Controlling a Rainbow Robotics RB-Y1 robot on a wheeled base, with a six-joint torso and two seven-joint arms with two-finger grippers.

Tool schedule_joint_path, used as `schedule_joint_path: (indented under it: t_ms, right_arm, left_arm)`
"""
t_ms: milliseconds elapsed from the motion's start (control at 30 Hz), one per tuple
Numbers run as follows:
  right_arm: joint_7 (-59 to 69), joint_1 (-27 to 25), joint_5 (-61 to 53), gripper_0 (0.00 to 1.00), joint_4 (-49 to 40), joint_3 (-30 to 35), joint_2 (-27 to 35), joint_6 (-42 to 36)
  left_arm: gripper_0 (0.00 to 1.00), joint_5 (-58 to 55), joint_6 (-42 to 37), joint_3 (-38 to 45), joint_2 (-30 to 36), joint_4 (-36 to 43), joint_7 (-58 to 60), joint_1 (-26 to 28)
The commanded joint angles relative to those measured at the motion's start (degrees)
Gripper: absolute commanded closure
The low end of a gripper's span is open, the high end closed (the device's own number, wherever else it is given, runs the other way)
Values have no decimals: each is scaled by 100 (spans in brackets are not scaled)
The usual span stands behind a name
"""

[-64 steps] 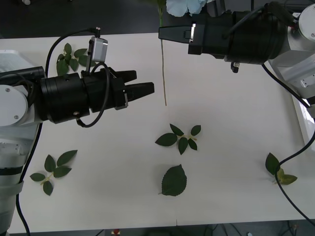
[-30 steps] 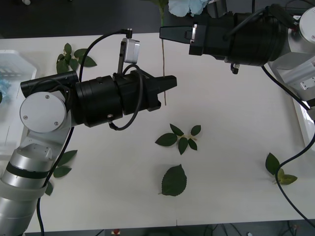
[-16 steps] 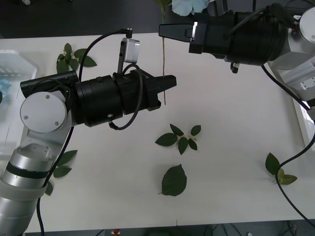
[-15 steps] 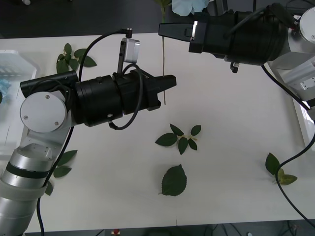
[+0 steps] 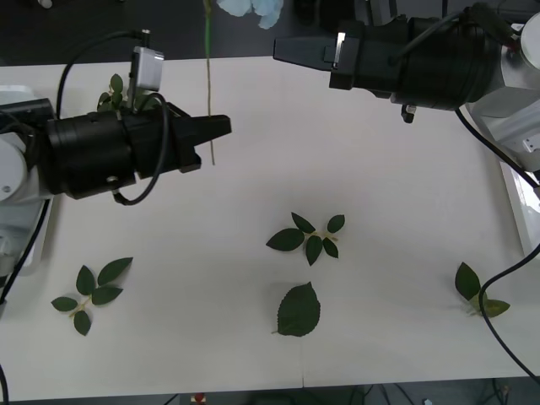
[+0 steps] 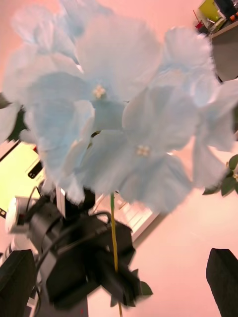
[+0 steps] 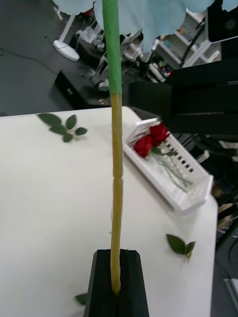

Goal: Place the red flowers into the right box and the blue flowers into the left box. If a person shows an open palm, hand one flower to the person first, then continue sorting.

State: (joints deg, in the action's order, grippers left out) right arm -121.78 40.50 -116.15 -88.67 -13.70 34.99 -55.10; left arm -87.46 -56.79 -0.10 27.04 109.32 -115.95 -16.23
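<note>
Blue flower (image 5: 246,7): riding upright at the table's 12 o'clock edge, its stem (image 7: 116,178) being pinched at the foot.
Left gripper (image 5: 221,126): fingers clamped together on the stem, holding the bloom over the table toward 10 o'clock.
Right gripper (image 5: 283,48): hovering at 1 o'clock, black fingers (image 6: 223,277) standing apart, holding nothing.
Progress: two red flowers (image 7: 151,139) are lying in the right box (image 7: 191,195); this blue flower is heading left, apparently unboxed yet.
Change: half a second ago the left arm was reaching the stem under the right gripper; now it is carrying the flower away leftward.
Table (image 5: 396,253): loose leaf sprigs (image 5: 308,236) are lying scattered.
</note>
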Motion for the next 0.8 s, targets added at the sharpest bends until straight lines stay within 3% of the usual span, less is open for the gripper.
schedule_joint_path:
  t_ms: [33, 167, 367, 500, 800]
  right_arm:
    - [-312, -33, 66, 0, -195, 78, 641, -98]
    - [-443, -33, 198, 0, -168, 78, 1142, -520]
    - [-1217, -33, 250, 0, 192, 78, 1713, -1407]
    - [-1946, -103, 250, 0, 456, 78, 2038, -2005]
    - [-3322, -701, 39, 0, 175, 86, 2557, -2066]
  left_arm:
    - [100, -78, -781, 1064, 512, 98, 292, 243]
    - [100, 317, -1941, 2172, 785, 98, 292, 515]
    - [100, 924, -2891, 3244, 1048, 54, 213, 946]
    - [100, 1521, -2970, 3789, 1330, 63, 142, 1394]
    - [100, 2875, -2829, 4395, 1549, 28, 90, 1957]
